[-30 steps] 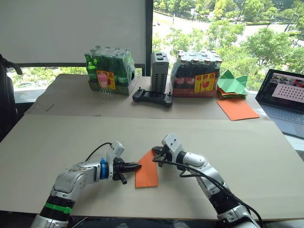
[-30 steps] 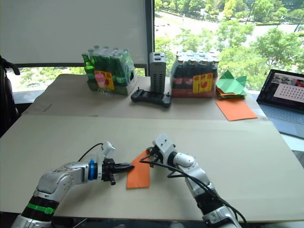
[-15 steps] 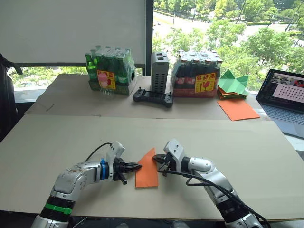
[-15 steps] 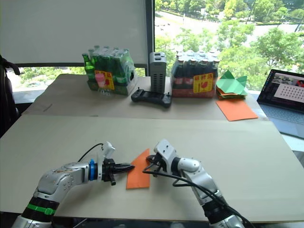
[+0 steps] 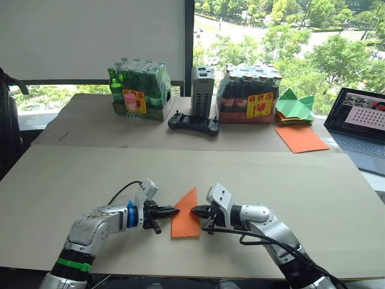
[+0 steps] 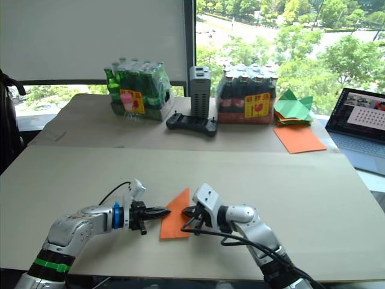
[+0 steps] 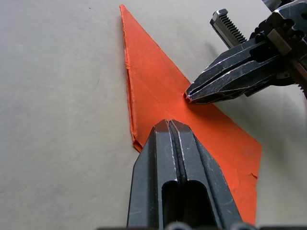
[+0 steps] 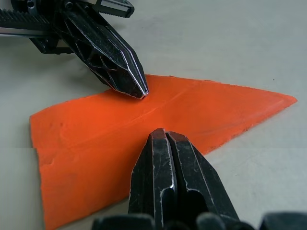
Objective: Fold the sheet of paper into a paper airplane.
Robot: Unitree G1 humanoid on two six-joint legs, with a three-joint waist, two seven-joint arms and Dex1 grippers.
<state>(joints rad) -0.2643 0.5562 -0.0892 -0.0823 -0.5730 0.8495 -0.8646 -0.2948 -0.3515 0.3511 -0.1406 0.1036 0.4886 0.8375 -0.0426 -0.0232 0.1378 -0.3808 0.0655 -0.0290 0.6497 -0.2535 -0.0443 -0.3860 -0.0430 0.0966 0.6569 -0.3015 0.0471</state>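
Nearest, lying flat on the cardboard tabletop (image 5: 313, 180): the sheet of paper (image 5: 186, 218), a pointed orange wedge. Pressing on it from opposite edges, fingers pinched together and tips facing: left gripper (image 5: 172, 211) and right gripper (image 5: 195, 211). Farther back, standing by the window: green bottle pack (image 5: 138, 89), laptop (image 5: 361, 119).

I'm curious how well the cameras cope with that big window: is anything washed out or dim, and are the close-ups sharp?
Head views: the trees outside the window are very bright, while the table is evenly lit with soft shadows. Left wrist view: the sheet of paper is crisp, the left gripper softer near the lens. Right wrist view: the right gripper casts a faint shadow on the paper.
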